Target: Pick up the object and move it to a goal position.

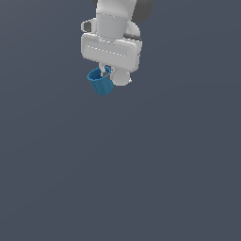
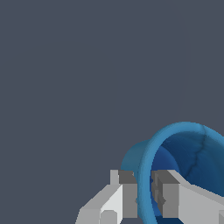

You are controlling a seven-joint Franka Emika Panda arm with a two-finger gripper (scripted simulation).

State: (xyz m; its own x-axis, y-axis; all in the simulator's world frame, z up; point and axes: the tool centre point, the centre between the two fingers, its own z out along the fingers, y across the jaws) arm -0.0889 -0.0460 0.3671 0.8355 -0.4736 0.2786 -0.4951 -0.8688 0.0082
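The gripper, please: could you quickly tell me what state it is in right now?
Gripper: closed on the rim wall of the blue cup, one finger inside and one outside.

Bright blue cup [image 1: 100, 84], white gripper [image 1: 107, 71] with grey pads [image 2: 127, 192], plain slate-grey ground [image 1: 141, 179].

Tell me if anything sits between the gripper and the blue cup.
Nothing visible does. The gripper is already closed on the cup: the wrist view shows one finger outside the cup's wall and one inside, pinching the rim. In the exterior view the cup hangs tilted under the gripper, with only plain grey around it.
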